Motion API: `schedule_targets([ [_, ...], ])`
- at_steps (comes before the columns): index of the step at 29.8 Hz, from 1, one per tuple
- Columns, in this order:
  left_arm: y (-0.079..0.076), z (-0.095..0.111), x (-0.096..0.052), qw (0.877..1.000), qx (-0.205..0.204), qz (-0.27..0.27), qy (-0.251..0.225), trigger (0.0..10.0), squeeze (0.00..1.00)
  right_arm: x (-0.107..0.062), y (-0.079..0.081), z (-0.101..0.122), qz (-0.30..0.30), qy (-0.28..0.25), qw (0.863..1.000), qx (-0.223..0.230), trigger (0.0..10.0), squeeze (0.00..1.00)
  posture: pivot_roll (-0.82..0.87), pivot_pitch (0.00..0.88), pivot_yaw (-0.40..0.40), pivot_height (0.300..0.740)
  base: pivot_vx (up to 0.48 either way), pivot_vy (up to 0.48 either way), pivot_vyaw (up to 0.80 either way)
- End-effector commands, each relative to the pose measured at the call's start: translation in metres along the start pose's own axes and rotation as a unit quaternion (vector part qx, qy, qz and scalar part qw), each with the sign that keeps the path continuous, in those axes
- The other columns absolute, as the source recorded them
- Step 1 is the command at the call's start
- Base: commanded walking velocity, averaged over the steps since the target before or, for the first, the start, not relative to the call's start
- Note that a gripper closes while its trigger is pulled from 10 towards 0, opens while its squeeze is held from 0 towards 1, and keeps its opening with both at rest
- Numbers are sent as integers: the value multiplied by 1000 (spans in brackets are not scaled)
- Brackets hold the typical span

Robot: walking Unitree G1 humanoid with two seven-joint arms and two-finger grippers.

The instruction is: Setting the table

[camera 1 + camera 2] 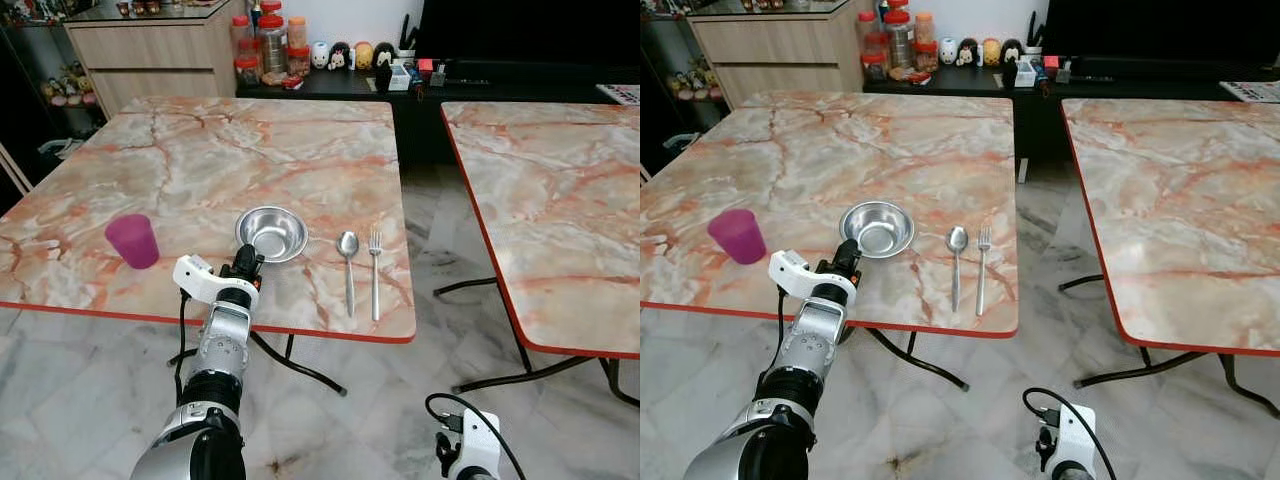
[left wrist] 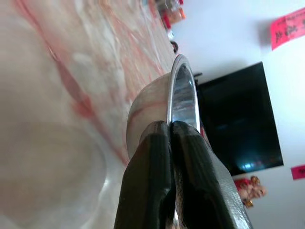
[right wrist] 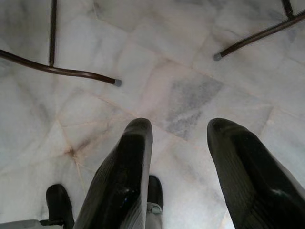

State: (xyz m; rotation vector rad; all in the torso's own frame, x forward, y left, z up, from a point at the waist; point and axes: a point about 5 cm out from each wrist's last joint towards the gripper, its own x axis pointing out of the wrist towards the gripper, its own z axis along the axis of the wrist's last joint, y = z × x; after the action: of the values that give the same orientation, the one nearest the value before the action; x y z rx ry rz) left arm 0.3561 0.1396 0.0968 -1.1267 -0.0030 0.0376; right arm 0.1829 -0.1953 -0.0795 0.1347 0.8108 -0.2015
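Note:
A steel bowl is held just above the marble table, near its front edge. My left gripper reaches up from below the edge and is shut on the bowl's near rim; in the left wrist view the two fingers pinch the thin rim. A spoon and a fork lie side by side just right of the bowl. A purple cup stands upright to the bowl's left. My right gripper hangs low over the floor, open and holding nothing.
A second marble table stands to the right across a gap of tiled floor. Behind are a wooden cabinet and a dark counter with jars. Table legs cross the floor near my right arm.

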Motion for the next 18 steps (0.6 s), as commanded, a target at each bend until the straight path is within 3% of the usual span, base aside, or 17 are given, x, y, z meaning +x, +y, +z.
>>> schedule_targets([
  [1,-10,-4,3,1000,-8,-10,-3,10000,0,0,1,-1,-1,3,1000,2,10000,0,-11,0,17,740,0,-240,0],
  [18,-20,2,6,999,-17,-25,-17,10000,0,-1,1,-3,1,8,1000,6,10000,0,-9,0,15,740,0,-346,-47],
])
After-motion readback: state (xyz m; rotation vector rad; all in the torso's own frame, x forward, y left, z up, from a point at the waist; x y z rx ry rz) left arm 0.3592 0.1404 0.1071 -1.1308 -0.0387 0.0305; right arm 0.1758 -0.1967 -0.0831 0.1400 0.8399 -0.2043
